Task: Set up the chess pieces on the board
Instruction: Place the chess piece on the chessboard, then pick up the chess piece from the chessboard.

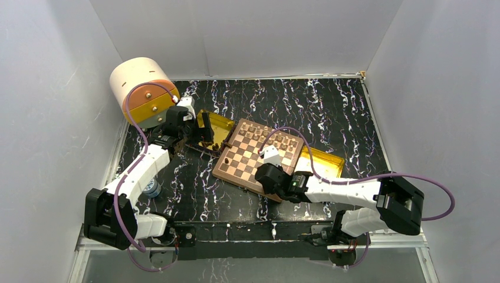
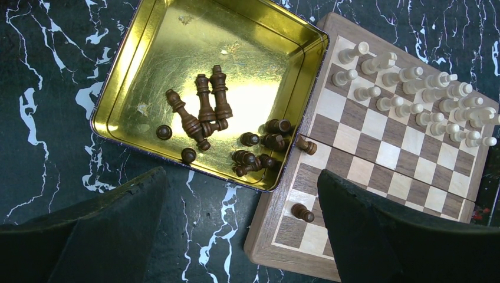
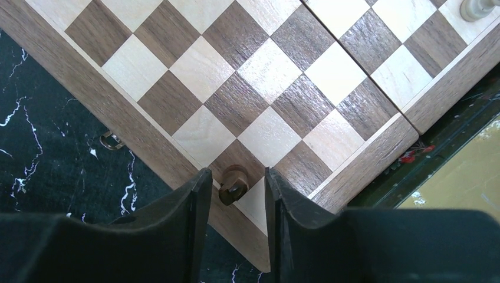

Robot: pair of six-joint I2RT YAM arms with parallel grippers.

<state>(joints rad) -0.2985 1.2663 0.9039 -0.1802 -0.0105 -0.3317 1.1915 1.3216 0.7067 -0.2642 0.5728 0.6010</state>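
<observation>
The board (image 1: 242, 162) lies turned diagonally at the table's middle. Light pieces (image 2: 413, 94) stand in two rows along its far side (image 1: 268, 135). Dark pieces (image 2: 206, 109) lie in a heap in a gold tray (image 2: 177, 47) left of the board. One dark pawn (image 2: 302, 212) stands on the board near its left edge, and another (image 2: 305, 144) lies by the tray. My left gripper (image 2: 242, 236) is open and empty above the tray's near rim (image 1: 203, 134). My right gripper (image 3: 234, 200) is open, its fingers on either side of a dark piece (image 3: 233, 184) standing on the square next to a corner square, not touching it.
A second gold tray (image 1: 327, 162) lies against the board's right side and shows in the right wrist view (image 3: 466, 177). A beige and orange cylinder (image 1: 141, 88) stands at the back left. A small bluish object (image 1: 152, 188) sits under my left arm. Grey walls enclose the table.
</observation>
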